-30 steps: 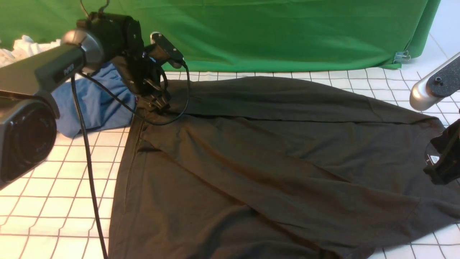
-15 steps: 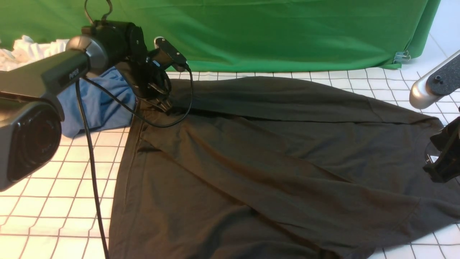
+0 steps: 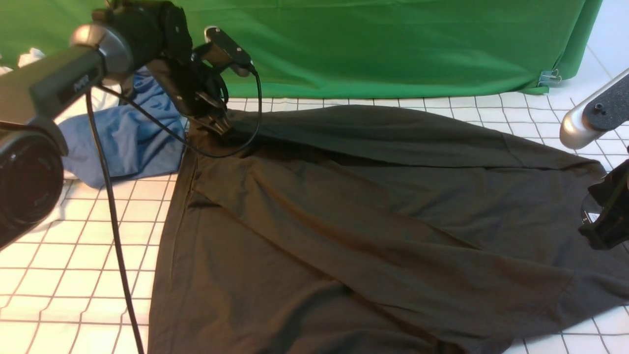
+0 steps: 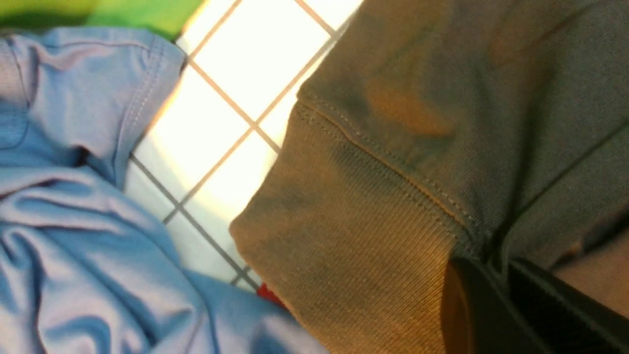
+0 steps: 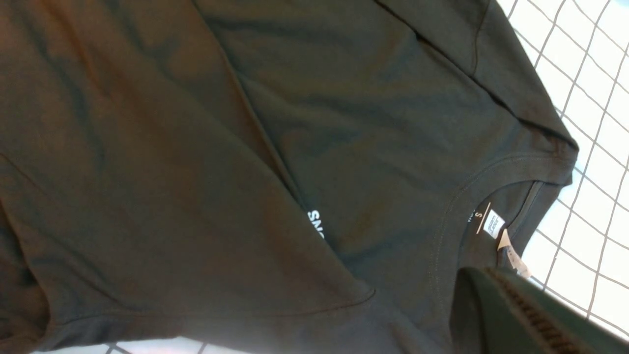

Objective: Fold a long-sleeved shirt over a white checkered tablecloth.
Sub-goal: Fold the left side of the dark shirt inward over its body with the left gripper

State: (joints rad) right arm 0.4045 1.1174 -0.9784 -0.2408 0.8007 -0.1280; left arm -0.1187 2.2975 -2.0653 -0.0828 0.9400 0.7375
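1. We see the long-sleeved shirt [image 3: 373, 211] spread over the tablecloth [image 3: 73, 255] on the tabletop, its far left edge beside the blue garment [image 3: 128, 142]
2. Our left pincer [image 3: 218, 129] is clamped on the shirt by its ribbed cuff [image 4: 354, 236]; our right pincer [image 3: 592, 235] is closed on nothing, near the collar
3. The bite looks shallow, so a quick pull could let the cloth slip free
4. The blue garment lies just beside the cuff; a low sweep might drag it along
5. With one corner held, the fold may land skewed
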